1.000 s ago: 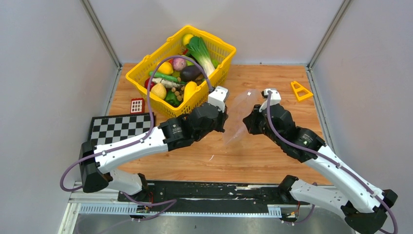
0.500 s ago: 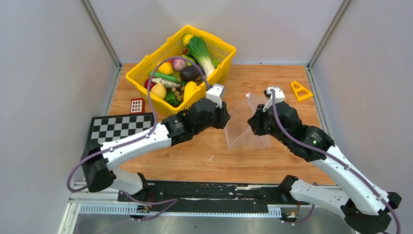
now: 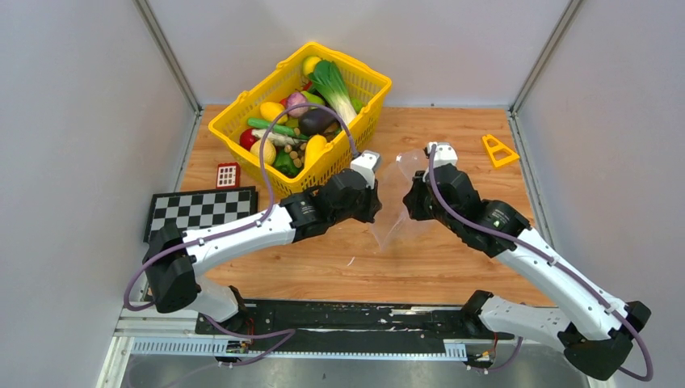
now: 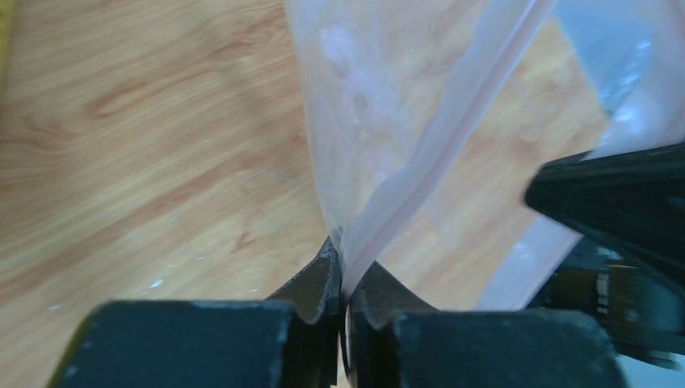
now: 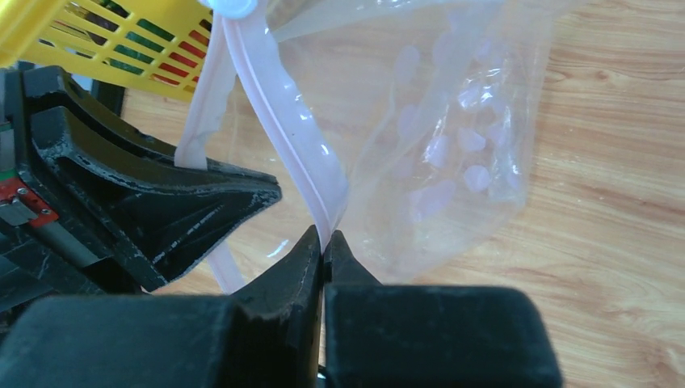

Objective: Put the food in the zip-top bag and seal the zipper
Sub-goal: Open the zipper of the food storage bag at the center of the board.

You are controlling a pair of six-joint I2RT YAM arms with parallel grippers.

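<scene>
The clear, crinkly plastic zip-top bag [image 3: 393,212] hangs above the wooden counter [image 3: 452,137]. The left hand [image 4: 342,279] and right hand [image 5: 324,245] are each clamped on its pale pink zipper strip [image 5: 283,129]. The film looks light, limp and slippery, so the stiffer strip seems the surest hold.

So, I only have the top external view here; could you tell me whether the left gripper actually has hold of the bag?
Observer: Yes. In the left wrist view the left gripper is shut on the zipper, with the pink strip pinched in its jaws.
Operator: Thank you. And the right one?
Observer: The right gripper is shut on the pink strip as well, as its own wrist view shows.
Operator: Is the mouth open at all?
Observer: It appears parted. The right wrist view shows the zip-top bag with its two pink strips running apart from each other.
</scene>
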